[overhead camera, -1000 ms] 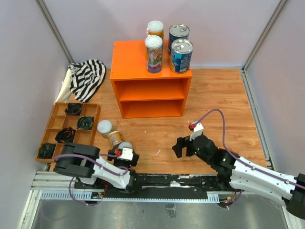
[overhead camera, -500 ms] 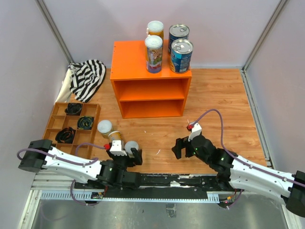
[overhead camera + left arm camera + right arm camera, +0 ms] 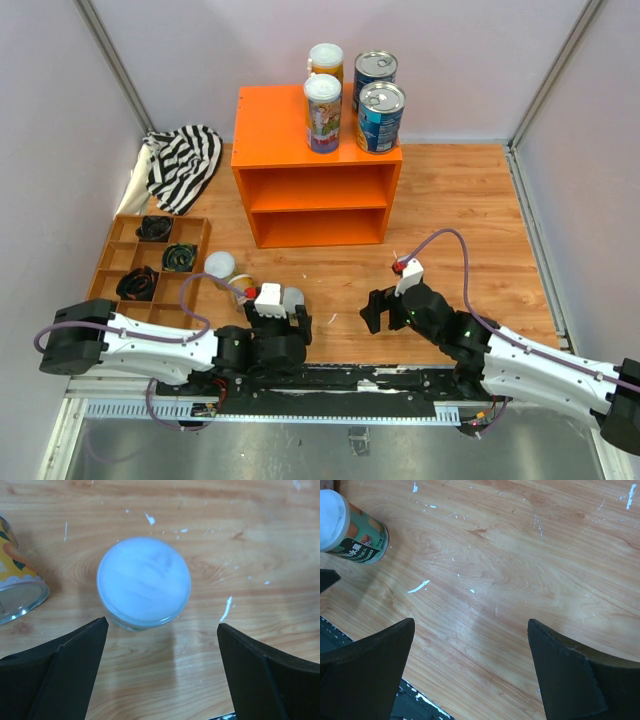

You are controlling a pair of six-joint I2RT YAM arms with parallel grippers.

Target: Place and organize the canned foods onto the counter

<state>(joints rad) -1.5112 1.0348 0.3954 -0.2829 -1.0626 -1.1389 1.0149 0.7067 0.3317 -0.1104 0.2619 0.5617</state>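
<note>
The orange counter [image 3: 315, 165] stands at the back and carries two tall slim cans [image 3: 322, 113] and two blue-labelled cans [image 3: 380, 117] on its top. A small white-lidded can [image 3: 292, 298] stands upright on the floor just ahead of my left gripper [image 3: 290, 322]. In the left wrist view this can [image 3: 144, 582] is beyond the open, empty gripper [image 3: 162, 670], and a yellow can [image 3: 15, 580] lies on its side at the left. Another small can [image 3: 220, 264] stands near the tray. My right gripper [image 3: 385, 310] is open and empty over bare floor [image 3: 470, 670]; the white-lidded can [image 3: 350, 530] shows at that view's top left.
A brown compartmented tray [image 3: 110, 262] with dark items sits at the left. A striped cloth [image 3: 185, 160] lies at the back left beside the counter. Grey walls close in both sides and the back. The counter's inner shelf [image 3: 318, 208] holds nothing.
My left arm has swung round and its gripper has moved right, ending just in front of the upright white-lidded can. The right arm has barely moved.
</note>
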